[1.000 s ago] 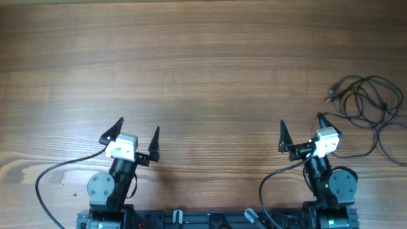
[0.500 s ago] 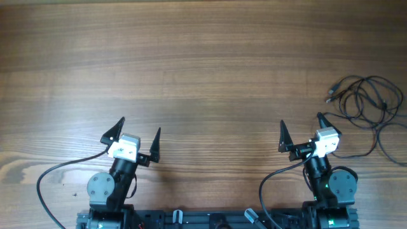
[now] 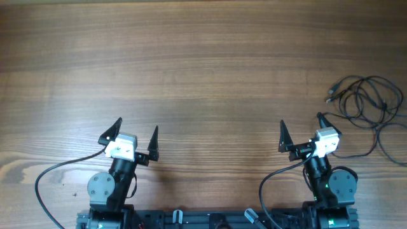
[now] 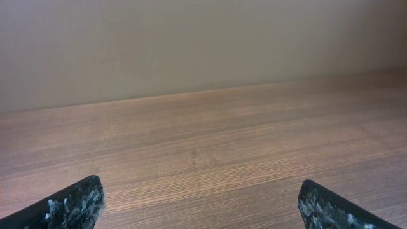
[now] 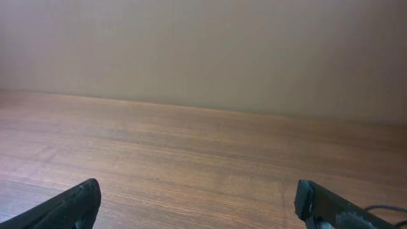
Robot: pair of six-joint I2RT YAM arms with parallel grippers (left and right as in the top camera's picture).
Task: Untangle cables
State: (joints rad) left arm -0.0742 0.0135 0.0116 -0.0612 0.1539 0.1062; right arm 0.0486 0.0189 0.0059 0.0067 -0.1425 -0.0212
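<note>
The cables (image 3: 365,102) lie as a loose tangle of thin black loops at the table's far right edge, with a small plug end (image 3: 330,98) pointing left. My right gripper (image 3: 301,120) stands open, left of the tangle and nearer the front, touching nothing. My left gripper (image 3: 137,125) is open too, far off on the left side. In the left wrist view, only bare wood lies between the spread fingertips of the left gripper (image 4: 198,186). The right wrist view shows the right gripper (image 5: 198,185) empty, with a sliver of cable (image 5: 381,208) at the lower right.
Both arm bases (image 3: 216,219) sit along the front edge. A thicker black wire (image 3: 48,178) curls from the left base, and another wire (image 3: 267,184) from the right one. A plain wall (image 4: 203,44) rises beyond the table's far edge.
</note>
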